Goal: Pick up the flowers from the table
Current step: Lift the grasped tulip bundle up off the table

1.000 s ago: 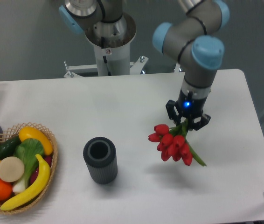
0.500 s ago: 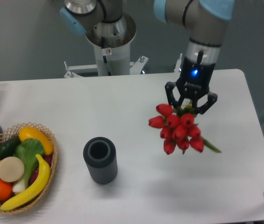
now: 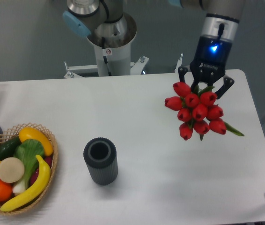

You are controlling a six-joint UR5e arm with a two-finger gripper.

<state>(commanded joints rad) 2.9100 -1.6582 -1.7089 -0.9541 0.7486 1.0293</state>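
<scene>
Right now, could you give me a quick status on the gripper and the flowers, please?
Gripper shut on flowers. Bunch hanging above the table. Dark cylinder and basket far off to the side, nothing obstructing.

Flowers (image 3: 195, 115) right, cup (image 3: 100, 161) centre, basket (image 3: 48, 159) left.

Bright, even overhead light; the white counter (image 3: 137, 108) is slightly washed out, shadows are faint and soft, and the whole frame is mildly blurred.

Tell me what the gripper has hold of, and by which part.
The gripper holds the flowers by the stems, just behind the red buds, which hang toward the camera above the table.
</scene>
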